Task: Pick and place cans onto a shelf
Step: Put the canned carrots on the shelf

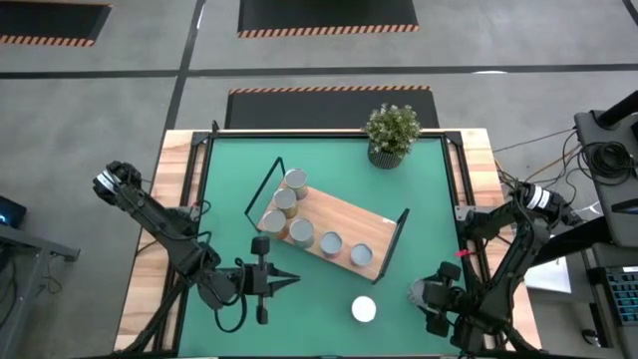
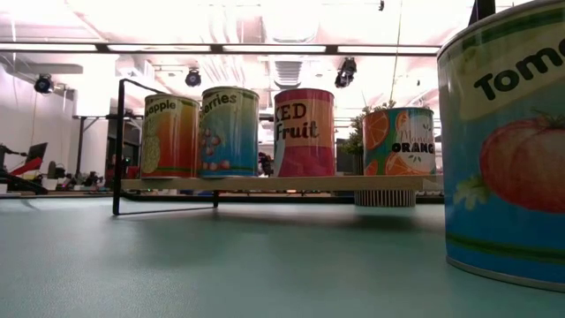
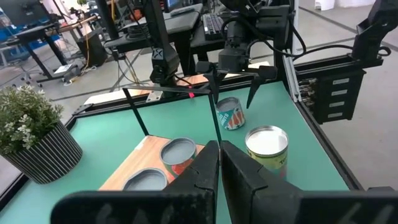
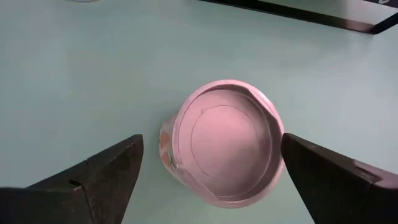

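From above, found the shelf [image 1: 329, 224] lying diagonally mid-table on the green mat [image 1: 229, 199], with six cans [image 1: 301, 232] stood upright on it, set in a bent row that left the board's far-right part bare for more. Found a white-topped can [image 1: 364, 309] loose on the mat near the front edge, well apart from the shelf. Noted the left gripper [image 1: 287, 282] parked high beside it, jaws closed on nothing, evidently waiting. Placed the right gripper [image 1: 427, 296] just right of the white-topped can. Saw a potted plant [image 1: 392, 133] at the back.

At table height, counted four labelled cans on the board, raised off the mat by its wire frame. Saw a tomato-labelled can [image 2: 508, 150] looming close at the right. Could not tell which loose can it was.

Through the left wrist view, confirmed its own jaws pressed together, and the right gripper spread over a second loose can.

Through the right wrist view, looked straight down on that pink-topped can [image 4: 227, 143], upright on the mat, between wide-open jaws and touched by neither. Judged this a centred stance, made for a slightly tilted grasp from above.
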Available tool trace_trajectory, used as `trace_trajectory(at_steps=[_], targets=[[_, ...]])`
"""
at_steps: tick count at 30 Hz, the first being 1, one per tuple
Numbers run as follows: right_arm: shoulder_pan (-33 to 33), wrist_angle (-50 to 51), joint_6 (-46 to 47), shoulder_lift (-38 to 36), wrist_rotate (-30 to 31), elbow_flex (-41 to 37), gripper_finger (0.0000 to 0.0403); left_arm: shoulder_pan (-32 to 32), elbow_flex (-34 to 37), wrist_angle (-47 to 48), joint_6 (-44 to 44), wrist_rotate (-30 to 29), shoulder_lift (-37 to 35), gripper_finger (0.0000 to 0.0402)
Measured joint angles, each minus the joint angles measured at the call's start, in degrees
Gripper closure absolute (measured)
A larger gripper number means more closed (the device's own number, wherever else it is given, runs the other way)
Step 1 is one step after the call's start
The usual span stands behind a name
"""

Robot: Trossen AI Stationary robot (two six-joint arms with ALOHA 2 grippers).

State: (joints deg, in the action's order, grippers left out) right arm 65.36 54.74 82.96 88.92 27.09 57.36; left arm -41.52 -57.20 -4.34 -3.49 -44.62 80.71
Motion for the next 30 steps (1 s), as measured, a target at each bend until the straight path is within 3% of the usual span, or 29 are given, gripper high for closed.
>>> trace_trajectory(at_steps=[15, 26, 30], targets=[[0.00, 2.07, 0.17, -1.65, 0.40, 0.98, 0.0035, 0.00, 0.01, 0.02, -0.02, 0.00, -0.02, 0.0402], [-0.02, -5.58, 1.43, 0.83, 1.26, -3.18, 0.0035, 0.00, 0.01, 0.10, -0.02, 0.00, -0.02, 0.0402], [-0.02, -5.64, 2.56, 0.72, 1.34, -3.30, 0.0058, 0.00, 0.01, 0.13, -0.02, 0.00, -0.02, 0.0402]])
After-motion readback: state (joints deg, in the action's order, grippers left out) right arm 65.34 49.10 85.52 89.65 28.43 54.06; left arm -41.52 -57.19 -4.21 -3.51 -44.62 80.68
